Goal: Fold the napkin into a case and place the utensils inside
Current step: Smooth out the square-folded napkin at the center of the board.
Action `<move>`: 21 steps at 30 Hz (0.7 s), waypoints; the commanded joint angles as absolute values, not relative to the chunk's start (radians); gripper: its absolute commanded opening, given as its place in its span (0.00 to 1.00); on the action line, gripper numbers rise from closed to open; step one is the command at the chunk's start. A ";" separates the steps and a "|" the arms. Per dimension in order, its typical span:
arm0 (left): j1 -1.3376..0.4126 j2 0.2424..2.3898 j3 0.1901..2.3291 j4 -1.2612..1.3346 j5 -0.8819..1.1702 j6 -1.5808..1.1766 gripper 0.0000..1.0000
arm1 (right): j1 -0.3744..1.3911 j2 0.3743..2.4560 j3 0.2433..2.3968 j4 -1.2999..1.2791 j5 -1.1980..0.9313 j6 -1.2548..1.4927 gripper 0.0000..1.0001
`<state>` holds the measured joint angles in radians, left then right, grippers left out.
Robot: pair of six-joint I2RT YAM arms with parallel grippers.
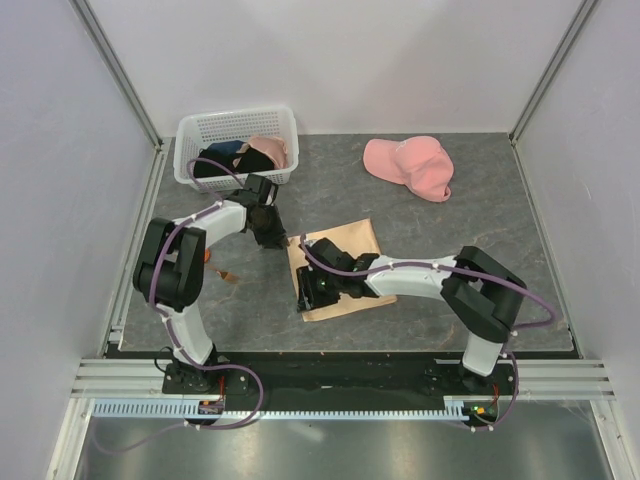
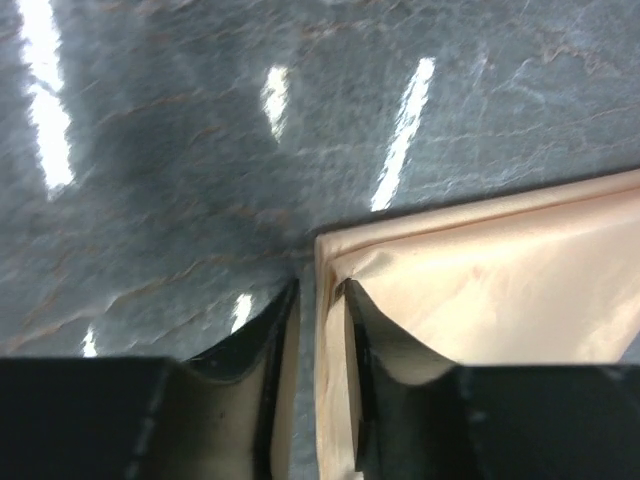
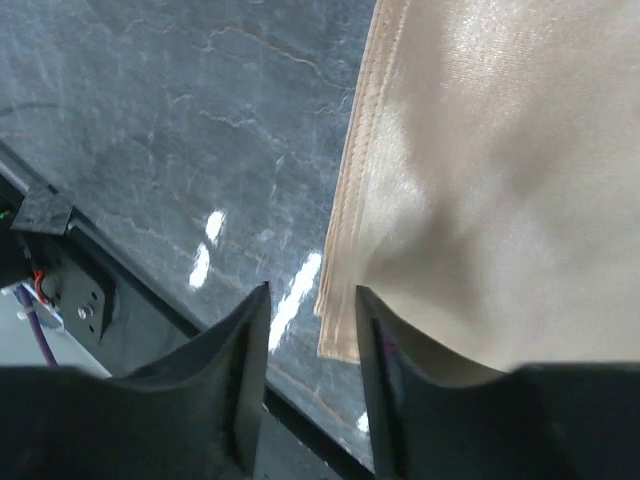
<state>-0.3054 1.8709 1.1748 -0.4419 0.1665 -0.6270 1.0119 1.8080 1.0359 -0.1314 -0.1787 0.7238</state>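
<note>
napkin (image 1: 355, 240): flat on table (image 1: 480, 200), left edge running far-to-near | left gripper (image 2: 319, 290): jaws slightly apart astride napkin's far-left corner | right gripper (image 3: 312, 295): jaws apart astride napkin's near-left corner

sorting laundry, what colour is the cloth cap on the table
Pink cloth cap; best in the top external view.

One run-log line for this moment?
napkin: folded flat | left fingers: astride far-left corner, parted | right fingers: astride near-left corner, parted | utensils: left of napkin, not inside
</note>
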 commanded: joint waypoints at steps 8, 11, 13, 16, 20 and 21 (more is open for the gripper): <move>-0.344 1.644 1.150 -0.499 0.115 -0.592 0.26 | 0.768 1.421 0.918 -0.348 -0.106 0.611 0.63; -0.353 1.713 1.178 -0.496 0.159 -0.606 0.17 | 0.678 1.350 0.827 -0.354 -0.107 0.594 0.51; -0.356 1.742 1.192 -0.486 0.182 -0.615 0.14 | 0.652 1.318 0.795 -0.356 -0.110 0.586 0.41; -0.362 1.788 1.198 -0.460 0.192 -0.624 0.12 | 0.600 1.289 0.741 -0.360 -0.124 0.584 0.23; -0.367 1.835 1.218 -0.456 0.180 -0.624 0.12 | 0.560 1.275 0.680 -0.356 -0.118 0.581 0.20; -0.368 1.841 1.219 -0.456 0.172 -0.626 0.12 | 0.557 1.276 0.670 -0.356 -0.106 0.575 0.19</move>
<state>-0.3614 1.8202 1.1690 -0.4828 0.1673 -0.6205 0.5774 1.3117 0.6994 -0.3607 -0.1177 0.5976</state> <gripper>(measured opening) 0.120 0.199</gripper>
